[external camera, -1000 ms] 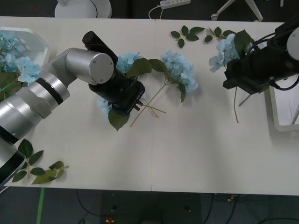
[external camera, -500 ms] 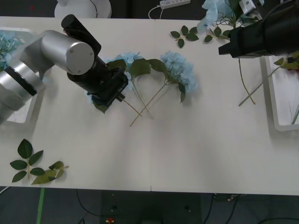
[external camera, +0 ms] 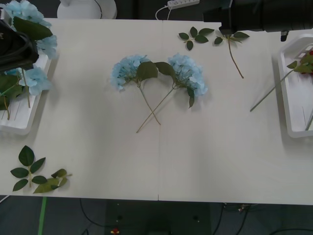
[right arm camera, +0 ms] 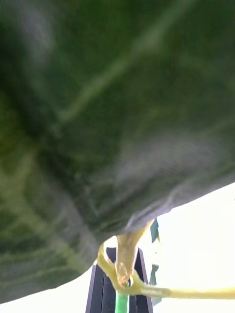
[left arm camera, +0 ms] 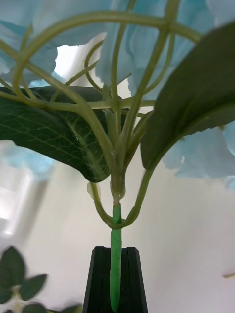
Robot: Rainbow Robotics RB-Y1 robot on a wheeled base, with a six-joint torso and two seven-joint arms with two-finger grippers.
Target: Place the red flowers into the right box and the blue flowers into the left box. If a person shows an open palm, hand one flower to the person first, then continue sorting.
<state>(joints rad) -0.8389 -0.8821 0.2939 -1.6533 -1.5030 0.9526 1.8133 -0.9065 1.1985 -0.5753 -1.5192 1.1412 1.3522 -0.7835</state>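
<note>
At the far left edge of the frame you have the left box (external camera: 22,125), a white tray already holding blue heads and dark leaves. Your left gripper (left arm camera: 115,281) is above its upper end, in the top left corner, and its black fingers are closed together on the green stem of a blue flower (external camera: 30,19); in the left wrist view that stem runs straight up between the fingers into branching stalks, big dark leaves and pale blue petals. In the lower left a loose leaf sprig (external camera: 36,175) lies on the table (external camera: 161,161). At the centre, two more blue flowers (external camera: 159,73) lie side by side with their heads apart and their thin stems crossing below them. Moving right, another leaf sprig (external camera: 195,35) sits near the top. Your right gripper (right arm camera: 119,288) is up in the top right corner, clamped on a green stem whose large dark leaf covers most of the right wrist view; in the front view the stem (external camera: 234,55) hangs down below the arm. At the far right edge stands the right box (external camera: 288,98), with a red flower (external camera: 307,61) resting in it, its long stem poking out over the rim onto the table.
</note>
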